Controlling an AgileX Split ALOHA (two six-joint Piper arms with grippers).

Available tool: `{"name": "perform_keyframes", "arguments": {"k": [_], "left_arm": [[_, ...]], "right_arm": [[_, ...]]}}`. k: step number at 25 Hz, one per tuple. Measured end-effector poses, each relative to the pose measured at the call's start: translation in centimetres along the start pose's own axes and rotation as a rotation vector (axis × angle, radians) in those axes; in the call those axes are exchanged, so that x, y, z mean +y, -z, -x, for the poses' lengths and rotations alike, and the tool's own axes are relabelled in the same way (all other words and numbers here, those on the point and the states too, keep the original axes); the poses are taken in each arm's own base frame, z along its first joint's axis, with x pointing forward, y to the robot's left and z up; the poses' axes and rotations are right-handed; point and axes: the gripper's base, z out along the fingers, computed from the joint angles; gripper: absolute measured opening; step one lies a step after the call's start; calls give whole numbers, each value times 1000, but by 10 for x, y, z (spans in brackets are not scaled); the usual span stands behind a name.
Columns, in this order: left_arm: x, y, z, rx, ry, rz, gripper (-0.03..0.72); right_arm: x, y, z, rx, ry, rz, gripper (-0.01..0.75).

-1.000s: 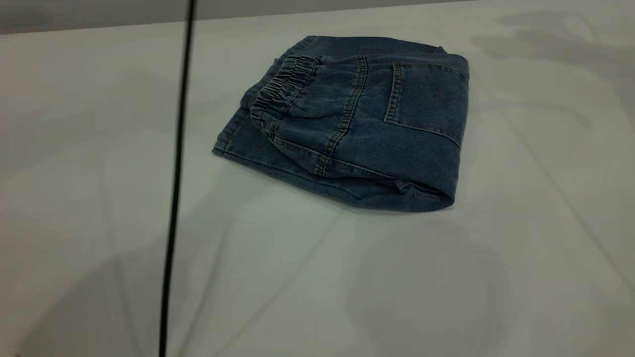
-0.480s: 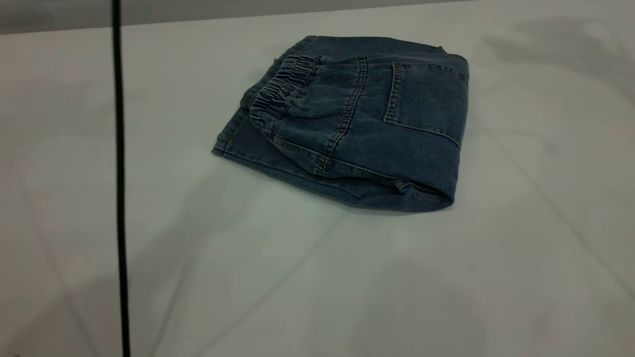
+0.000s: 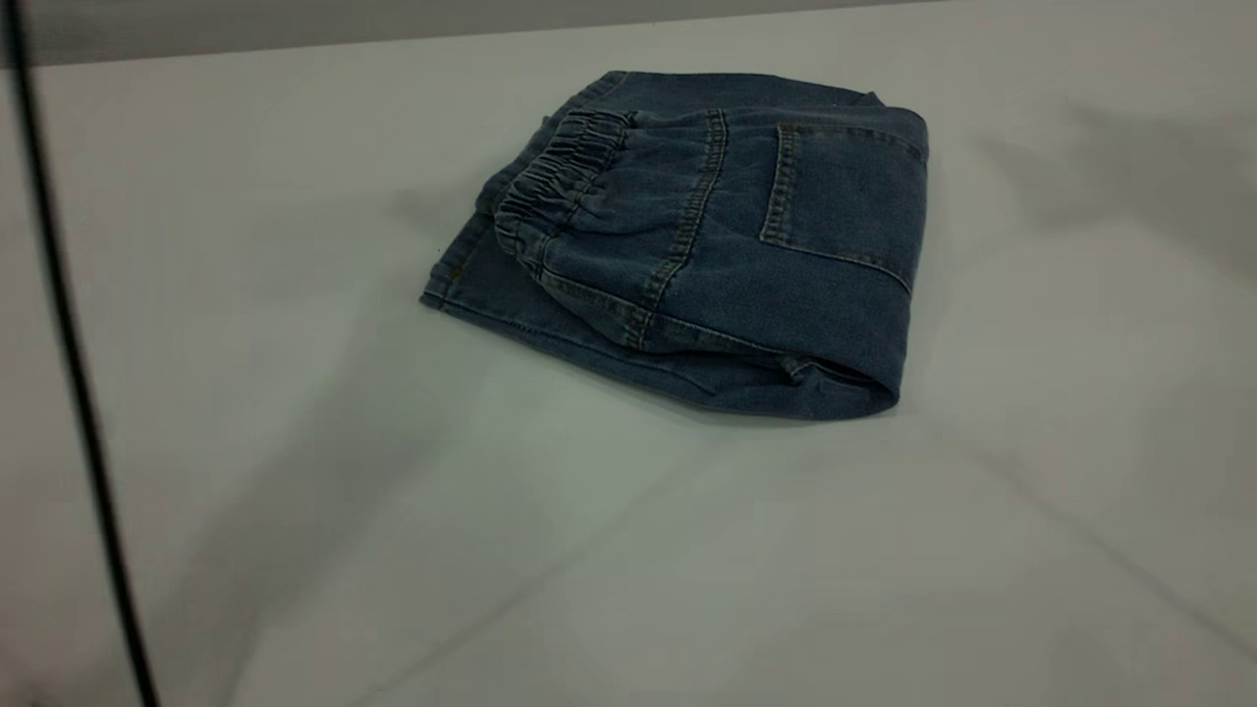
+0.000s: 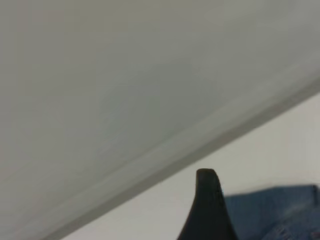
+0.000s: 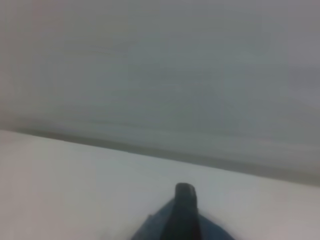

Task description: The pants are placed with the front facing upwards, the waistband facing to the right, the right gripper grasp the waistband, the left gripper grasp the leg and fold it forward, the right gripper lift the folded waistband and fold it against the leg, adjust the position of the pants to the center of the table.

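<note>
The pants (image 3: 707,236) lie folded into a compact blue denim bundle on the white table (image 3: 589,550), toward its far middle. The ruched waistband (image 3: 555,182) sits on top at the bundle's left side, with a square back pocket (image 3: 840,191) facing up to its right. Neither gripper shows in the exterior view. In the left wrist view a black part of my left gripper (image 4: 206,202) rises beside the pants (image 4: 280,212). The right wrist view has a black part of my right gripper (image 5: 185,207) in front of the pants (image 5: 150,229). Nothing shows held.
A thin black cable (image 3: 69,353) hangs down the exterior view's far left edge. The table's far edge (image 3: 393,34) runs just behind the pants. Soft arm shadows fall on the table at the left and upper right.
The black cable has swept from left of the pants to the far left edge of the view. The shadows on the table have shifted outward. The pants have not moved.
</note>
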Motion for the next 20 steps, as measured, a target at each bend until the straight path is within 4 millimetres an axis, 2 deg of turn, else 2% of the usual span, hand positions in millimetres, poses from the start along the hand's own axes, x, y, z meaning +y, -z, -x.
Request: {"name": "perform_keyframes", "arguments": {"k": [6,11,14,20], "left_arm": [[12,74,12,-139,55,-63,482],[23,127,11,-222,85,-78,482],[26,149,1,-220,107,-94,482],[24,184,-41,-143,111,-163,482]], "right_arm": [[37,74,-16,-65,47,0,559],[70,139,-41,-142,99,6,558],[90,179,-62,-199,129,9,558],[115,231,-113,-264,160,17,556]]}}
